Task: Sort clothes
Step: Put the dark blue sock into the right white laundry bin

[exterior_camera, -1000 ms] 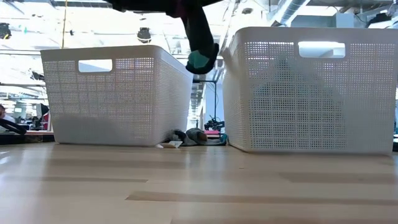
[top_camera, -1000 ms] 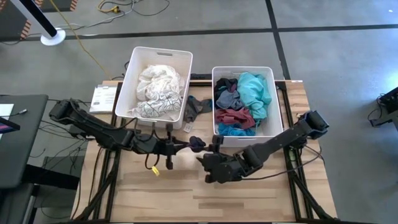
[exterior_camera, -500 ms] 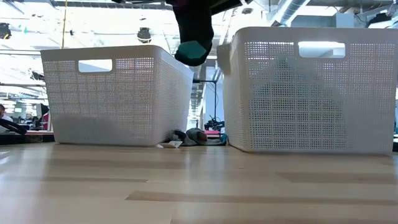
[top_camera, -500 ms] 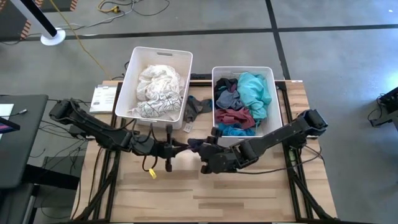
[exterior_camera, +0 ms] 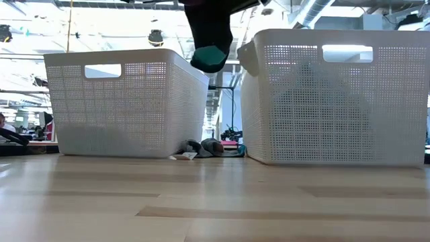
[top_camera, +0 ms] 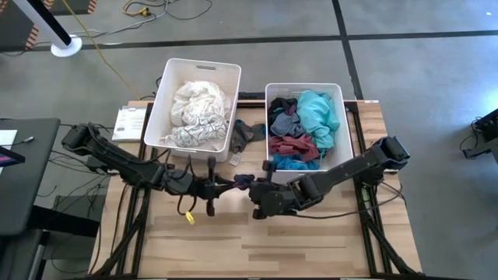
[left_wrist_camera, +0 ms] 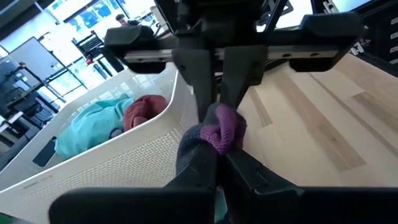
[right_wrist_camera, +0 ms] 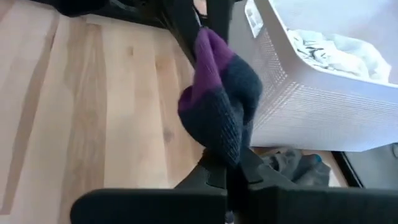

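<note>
1. Since a second ago, my right gripper has closed beside my left gripper.
2. Both are clamped on the dark sock, which hangs above the table before the two bins.

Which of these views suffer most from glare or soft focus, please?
Low view: bright backlight behind the perforated bins silhouettes the hanging sock. Left wrist view: the left gripper is blurred. Right wrist view: the sock is soft. High view: evenly lit.

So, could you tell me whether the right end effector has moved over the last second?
Yes, the right end effector shifted slightly, toward the bins.
</note>
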Motion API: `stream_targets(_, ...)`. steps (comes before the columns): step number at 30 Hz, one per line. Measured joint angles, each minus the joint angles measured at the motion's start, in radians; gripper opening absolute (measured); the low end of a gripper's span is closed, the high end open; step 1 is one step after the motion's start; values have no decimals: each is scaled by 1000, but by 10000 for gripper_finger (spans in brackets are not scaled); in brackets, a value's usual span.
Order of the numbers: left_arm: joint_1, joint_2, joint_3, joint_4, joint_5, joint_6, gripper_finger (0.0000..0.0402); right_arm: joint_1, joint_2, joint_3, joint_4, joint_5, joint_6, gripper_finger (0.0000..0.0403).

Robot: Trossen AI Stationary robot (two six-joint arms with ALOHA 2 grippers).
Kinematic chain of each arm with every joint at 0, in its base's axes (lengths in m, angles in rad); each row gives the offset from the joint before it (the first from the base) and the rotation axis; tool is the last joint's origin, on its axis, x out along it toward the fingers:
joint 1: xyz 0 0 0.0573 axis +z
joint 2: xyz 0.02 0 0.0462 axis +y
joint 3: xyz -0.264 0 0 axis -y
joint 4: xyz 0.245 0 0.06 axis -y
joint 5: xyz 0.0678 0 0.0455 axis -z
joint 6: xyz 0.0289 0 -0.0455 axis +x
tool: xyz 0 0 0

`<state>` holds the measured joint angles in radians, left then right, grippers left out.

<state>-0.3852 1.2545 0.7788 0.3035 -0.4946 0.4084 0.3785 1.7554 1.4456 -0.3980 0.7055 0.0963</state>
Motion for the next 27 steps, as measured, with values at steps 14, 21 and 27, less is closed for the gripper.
stream_targets(14, -24, 0, 0, -66, -129, -8, 59, -61, -48, 0, -88, -11, -53, 2)
stream_targets(21, -21, 0, 0, -136, -192, -37, 137, -83, -132, 0, -141, 82, -102, 1)
stream_targets(27, -8, 0, 0, -280, -192, -134, 176, -135, -204, 0, -170, 170, -156, 0)
